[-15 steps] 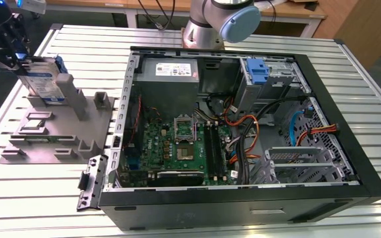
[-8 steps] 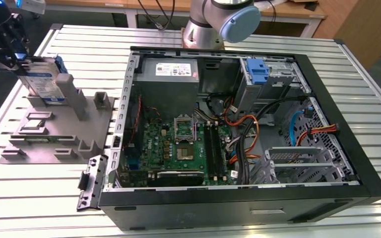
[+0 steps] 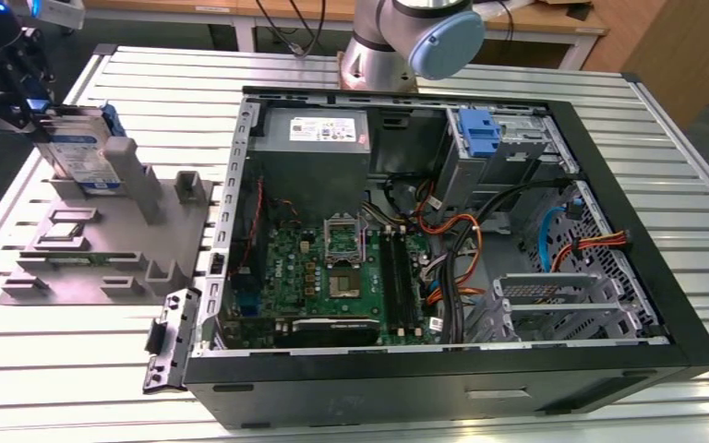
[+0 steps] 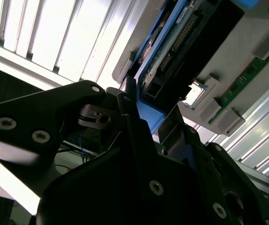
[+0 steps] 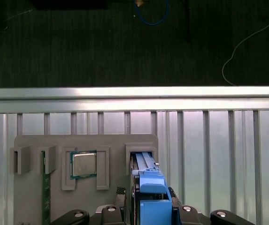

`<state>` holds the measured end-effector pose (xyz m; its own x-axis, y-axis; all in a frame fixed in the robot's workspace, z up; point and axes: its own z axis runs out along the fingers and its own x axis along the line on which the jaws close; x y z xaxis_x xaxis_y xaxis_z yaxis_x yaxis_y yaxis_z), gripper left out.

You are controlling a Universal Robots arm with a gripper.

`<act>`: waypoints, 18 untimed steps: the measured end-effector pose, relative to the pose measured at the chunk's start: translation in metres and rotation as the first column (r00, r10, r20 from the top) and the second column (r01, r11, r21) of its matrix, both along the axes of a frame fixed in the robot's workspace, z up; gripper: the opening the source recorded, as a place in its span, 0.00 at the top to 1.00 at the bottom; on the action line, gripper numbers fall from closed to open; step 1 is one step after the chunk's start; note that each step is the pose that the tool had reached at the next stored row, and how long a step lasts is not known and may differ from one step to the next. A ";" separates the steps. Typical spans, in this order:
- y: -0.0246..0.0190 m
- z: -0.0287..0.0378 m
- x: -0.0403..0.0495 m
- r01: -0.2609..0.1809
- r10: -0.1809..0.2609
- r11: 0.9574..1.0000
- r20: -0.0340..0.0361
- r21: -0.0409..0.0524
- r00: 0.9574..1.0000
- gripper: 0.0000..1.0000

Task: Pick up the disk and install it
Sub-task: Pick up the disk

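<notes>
The disk (image 3: 84, 157), a silver-grey drive in a blue carrier bracket, stands on edge in a slot of the grey fixture (image 3: 96, 249) at the exterior view's left. My gripper (image 3: 37, 115) sits over its upper end, fingers on both sides of the blue bracket, still part open. In the first wrist view the disk (image 5: 149, 185) runs from the gripper (image 5: 150, 208) down into its slot. The second wrist view has a dark finger (image 4: 129, 117) beside the blue bracket, with the disk's circuit-board side (image 4: 176, 44) beyond it.
An open computer case (image 3: 453, 231) lies at the exterior view's right, with a motherboard, cables, a grey drive cage with a blue latch (image 3: 478, 138) and a lower metal bay (image 3: 552, 295). The fixture also holds a processor (image 5: 83, 164) and a memory stick (image 5: 44, 187). The arm's base (image 3: 404, 46) stands behind the case.
</notes>
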<state>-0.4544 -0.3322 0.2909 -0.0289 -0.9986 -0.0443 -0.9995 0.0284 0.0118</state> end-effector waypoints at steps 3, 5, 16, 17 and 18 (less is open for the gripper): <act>0.0000 -0.0001 0.0000 0.000 0.000 1.000 0.000 0.000 1.000 0.55; 0.0000 -0.0003 0.0000 0.000 0.000 1.000 0.000 0.000 1.000 0.55; 0.0000 -0.0003 0.0000 0.000 0.000 1.000 0.000 0.000 1.000 0.64; 0.0000 -0.0003 0.0000 0.000 0.000 1.000 0.000 0.000 1.000 0.64; 0.0000 -0.0004 0.0000 0.000 0.000 1.000 0.000 0.000 1.000 0.64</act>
<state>-0.4544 -0.3322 0.2905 -0.0289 -0.9986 -0.0443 -0.9995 0.0284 0.0119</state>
